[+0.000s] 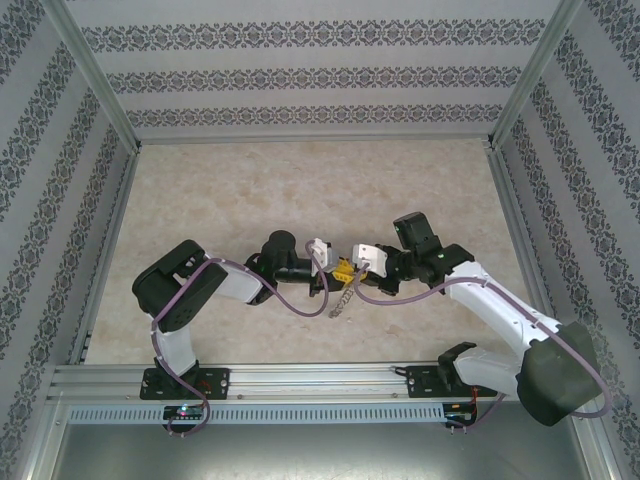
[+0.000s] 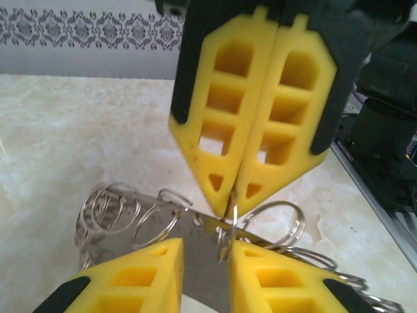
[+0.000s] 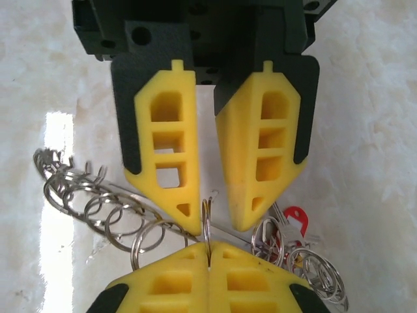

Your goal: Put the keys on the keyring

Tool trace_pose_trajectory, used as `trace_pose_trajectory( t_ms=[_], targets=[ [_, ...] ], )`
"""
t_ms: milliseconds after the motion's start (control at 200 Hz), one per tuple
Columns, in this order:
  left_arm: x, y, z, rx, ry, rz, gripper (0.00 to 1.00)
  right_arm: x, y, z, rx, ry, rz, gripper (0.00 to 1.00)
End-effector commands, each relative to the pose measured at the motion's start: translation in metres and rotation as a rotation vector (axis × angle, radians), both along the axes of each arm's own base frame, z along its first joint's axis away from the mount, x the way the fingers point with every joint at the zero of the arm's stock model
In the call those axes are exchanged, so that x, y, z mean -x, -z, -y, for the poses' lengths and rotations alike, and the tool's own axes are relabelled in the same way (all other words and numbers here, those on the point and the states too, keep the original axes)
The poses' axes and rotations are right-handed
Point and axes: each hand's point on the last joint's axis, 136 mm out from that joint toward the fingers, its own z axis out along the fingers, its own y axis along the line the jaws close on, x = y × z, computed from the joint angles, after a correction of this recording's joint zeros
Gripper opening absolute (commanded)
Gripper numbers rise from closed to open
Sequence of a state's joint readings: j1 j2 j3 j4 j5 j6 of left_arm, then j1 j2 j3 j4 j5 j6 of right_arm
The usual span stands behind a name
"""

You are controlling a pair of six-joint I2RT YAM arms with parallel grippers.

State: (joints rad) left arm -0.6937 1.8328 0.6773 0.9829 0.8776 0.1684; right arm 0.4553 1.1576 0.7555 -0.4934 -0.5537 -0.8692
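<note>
The left fingers (image 3: 242,182) are standing apart, straddling one upright loop of the keyring (image 3: 207,222) without clamping it. The keyring is hanging between the two arms over the bench (image 3: 365,130), its small links fanning out to either side. The right fingers (image 3: 241,257) are pressing together on that same loop, carrying it. Just right of that pinch, a red key (image 3: 294,218) is sitting among the links; whether it is threaded on is unclear. By this, the threading is looking unfinished.
</note>
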Motion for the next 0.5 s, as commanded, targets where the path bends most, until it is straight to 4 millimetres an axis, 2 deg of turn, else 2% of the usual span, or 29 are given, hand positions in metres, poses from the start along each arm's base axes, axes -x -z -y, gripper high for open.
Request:
trace_pose_trajectory(
  t_ms=[0,145,300,495],
  targets=[
    [0.003,-0.002,0.000,-0.029,0.016,0.021,0.26,0.003,-0.010,-0.001,0.022,-0.027,0.015,0.00],
    [0.001,-0.007,0.000,-0.019,0.017,0.024,0.25,0.002,-0.009,-0.001,0.028,-0.029,0.016,0.00],
    [0.001,-0.017,0.000,-0.006,0.016,0.041,0.26,0.001,-0.001,0.001,0.112,-0.033,0.028,0.00],
    [0.006,-0.028,-0.002,-0.011,0.033,0.062,0.26,-0.004,-0.004,0.004,0.174,-0.024,0.065,0.00]
  ],
)
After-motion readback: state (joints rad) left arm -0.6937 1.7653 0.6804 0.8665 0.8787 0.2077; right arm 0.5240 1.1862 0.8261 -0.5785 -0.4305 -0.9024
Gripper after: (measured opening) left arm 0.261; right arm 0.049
